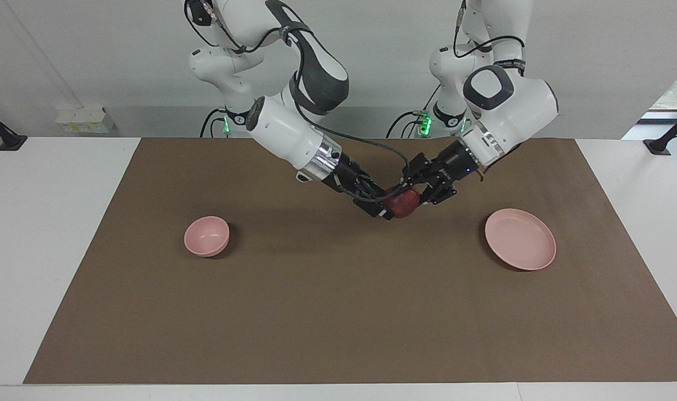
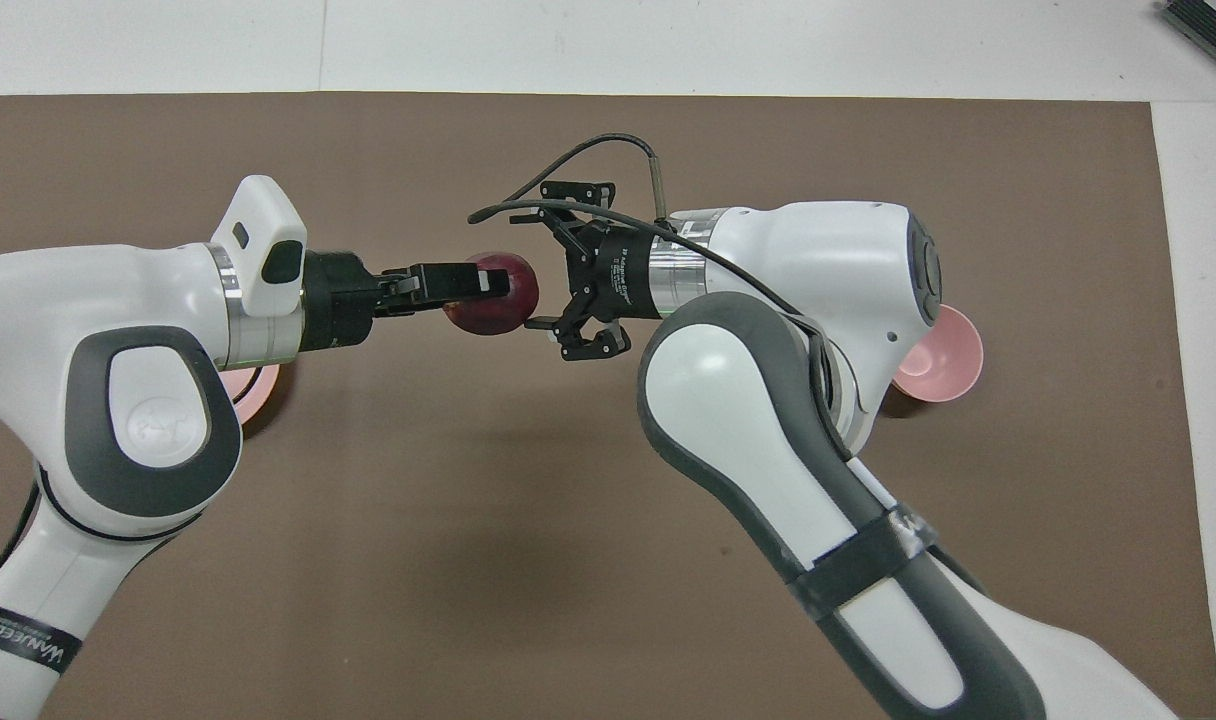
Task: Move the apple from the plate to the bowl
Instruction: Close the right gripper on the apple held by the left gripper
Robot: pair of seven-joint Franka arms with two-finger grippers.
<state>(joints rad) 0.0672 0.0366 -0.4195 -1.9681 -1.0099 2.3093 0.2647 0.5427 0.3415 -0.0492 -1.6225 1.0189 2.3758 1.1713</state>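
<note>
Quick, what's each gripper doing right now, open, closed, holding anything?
Left gripper: shut on the apple, up over the middle of the mat.
Right gripper: open, fingers either side of the apple, not gripping it.

We count 1 apple (image 1: 403,203), dark red, up in the air over the mat's middle. 1 plate (image 1: 520,238), pale pink, wide and shallow, toward the left arm's end of the mat. 1 bowl (image 1: 206,236), pale pink, small and deep, toward the right arm's end. 1 brown mat (image 1: 338,323) covering most of the desk. 2 robot arms w/ 1 gripper each: left gripper (image 1: 411,191) and right gripper (image 1: 384,206), so 2 grippers total.
</note>
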